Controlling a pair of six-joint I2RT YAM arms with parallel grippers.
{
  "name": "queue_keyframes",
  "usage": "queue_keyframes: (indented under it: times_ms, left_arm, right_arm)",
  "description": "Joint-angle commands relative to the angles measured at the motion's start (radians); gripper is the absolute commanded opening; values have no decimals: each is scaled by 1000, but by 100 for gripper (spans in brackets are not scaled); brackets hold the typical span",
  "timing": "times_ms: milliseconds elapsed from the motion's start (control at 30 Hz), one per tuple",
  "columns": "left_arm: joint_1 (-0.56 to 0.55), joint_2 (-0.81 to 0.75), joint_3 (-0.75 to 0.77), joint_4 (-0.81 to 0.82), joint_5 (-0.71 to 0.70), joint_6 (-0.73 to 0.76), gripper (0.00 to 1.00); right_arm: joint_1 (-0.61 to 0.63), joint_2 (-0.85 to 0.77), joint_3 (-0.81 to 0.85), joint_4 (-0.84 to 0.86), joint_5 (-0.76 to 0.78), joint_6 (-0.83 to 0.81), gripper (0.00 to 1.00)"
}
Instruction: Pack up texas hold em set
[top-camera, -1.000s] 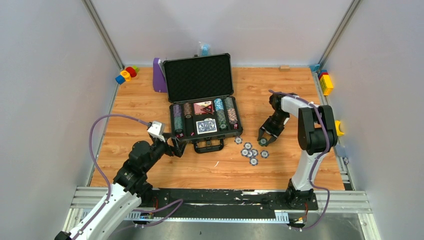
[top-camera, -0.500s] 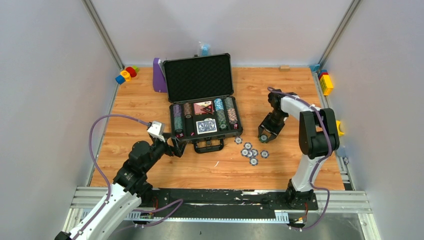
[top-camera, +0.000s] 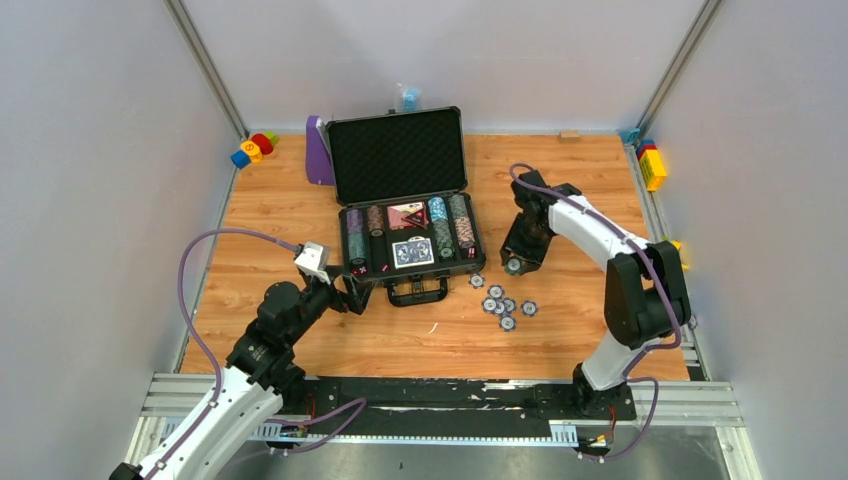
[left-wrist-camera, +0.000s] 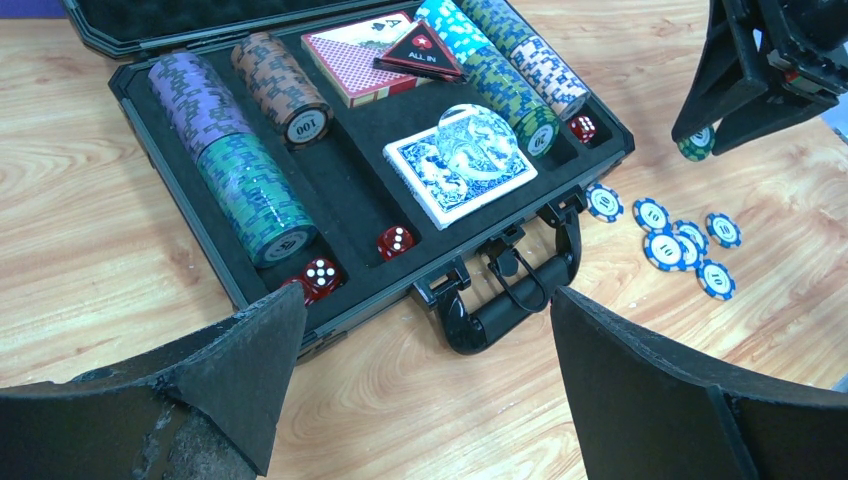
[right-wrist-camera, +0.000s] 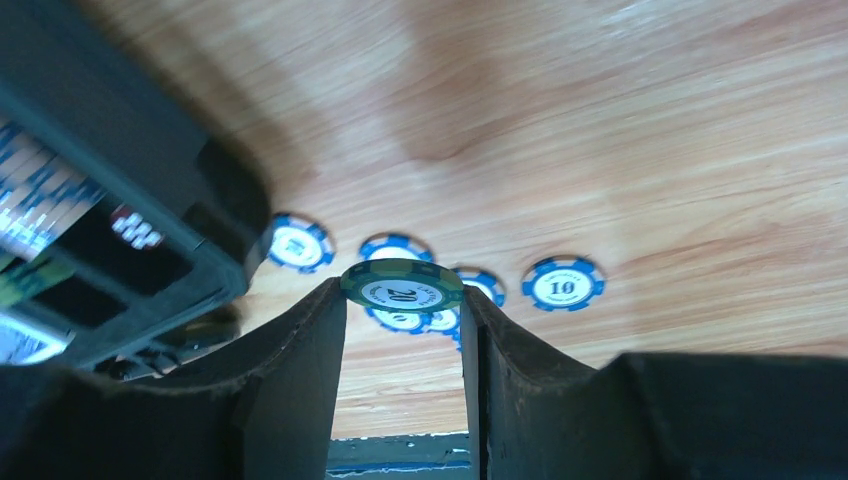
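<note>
Overhead view first: the open briefcase (top-camera: 397, 157) sat mid-table with its lid propped up at the back and chip rows and cards in the foam base. The right gripper (top-camera: 515, 264) hung just off the case's right front corner with a green chip (top-camera: 513, 267) at its tips. The loose blue chips (top-camera: 503, 304) lay on the wood close by, in front of the case's right end. The left gripper (top-camera: 351, 290) sat at the left front corner.

From the left wrist, that gripper's fingers stood as wide apart as they go, holding nothing and framing the handle (left-wrist-camera: 500, 300). The green chip row (left-wrist-camera: 515, 100) on the right side looked almost full, with a red die (left-wrist-camera: 583, 128) in the pocket at the front end of the next row to the right.

From the right wrist, the green chip, marked 20, was pinched by its rim between the half-closed fingers (right-wrist-camera: 300, 360), lying flat across the very tips.

That hold looked thin, being two small contacts on a smooth edge. A brush against the case wall or a jolt could pop the chip out among the blue ones. The rows store chips on edge, so a chip lowered flat would probably lie on top of the row and foul the lid. The left gripper sat close enough that a stray move could shove the case.
</note>
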Motion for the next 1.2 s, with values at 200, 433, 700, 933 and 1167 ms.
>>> queue_keyframes:
  times_ms: [200,433,700,933,1167]
  left_arm:
    - [0,2,6,24,-1,1,100]
    - [-1,3,5,24,-2,1,100]
    - [0,3,7,22,-4,1,100]
    - [0,1,7,22,-5,1,100]
    - [0,1,6,23,-5,2,100]
  right_arm:
    - [208,-179,-16,228,89,-22,15]
    - [332,-146,-8,375,133,-45,16]
    - [431,-38,5,493,259,-68,18]
    - [451,52,26,501,324,-59,21]
    - [462,83,35,523,367,-63,22]
